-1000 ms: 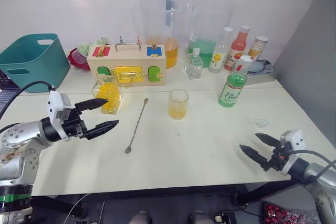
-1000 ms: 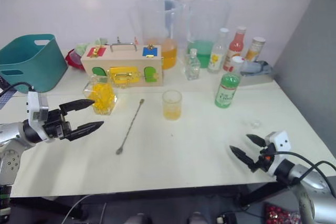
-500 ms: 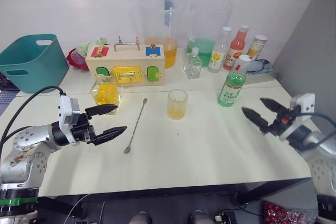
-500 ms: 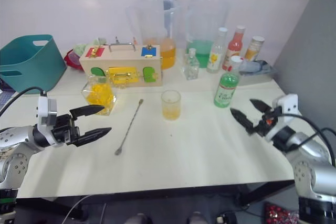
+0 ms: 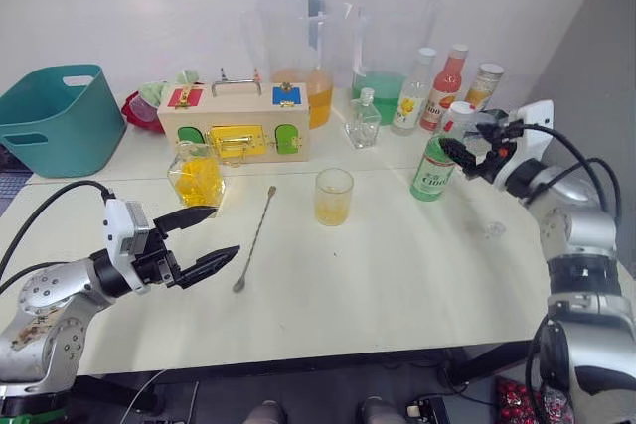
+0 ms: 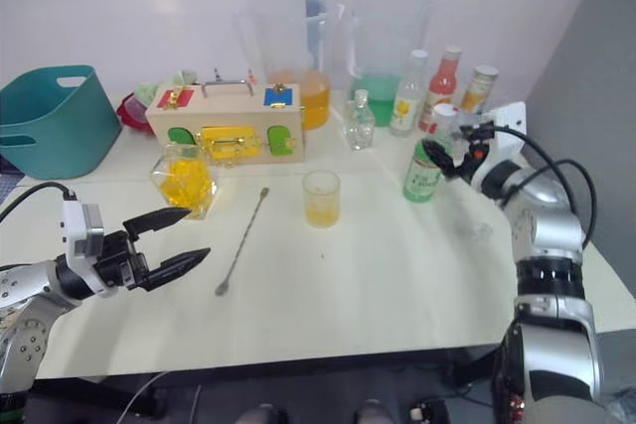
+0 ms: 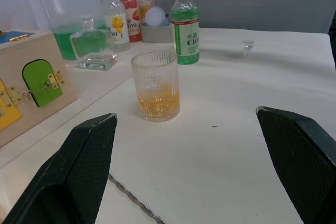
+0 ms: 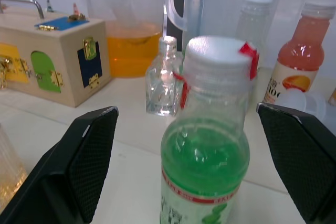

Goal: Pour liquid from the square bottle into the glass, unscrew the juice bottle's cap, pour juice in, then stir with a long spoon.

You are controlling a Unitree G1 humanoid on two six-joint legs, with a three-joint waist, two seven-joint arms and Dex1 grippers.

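Now at the cap-unscrewing stage, judging by amber liquid already in the ribbed clear glass (image 5: pixel 334 196). Green plastic juice bottle with white cap (image 5: pixel 440 151) upright at about two o'clock from that glass, near the middle of the table's depth, long axis vertical. Right gripper (image 5: pixel 469 149) spread wide, level with the cap and just beside it at three o'clock, fingers aimed toward nine o'clock, clearly the nearer arm. Left gripper (image 5: pixel 199 241) also spread, empty, well apart at seven o'clock, close to the long twisted metal spoon (image 5: pixel 256 238).
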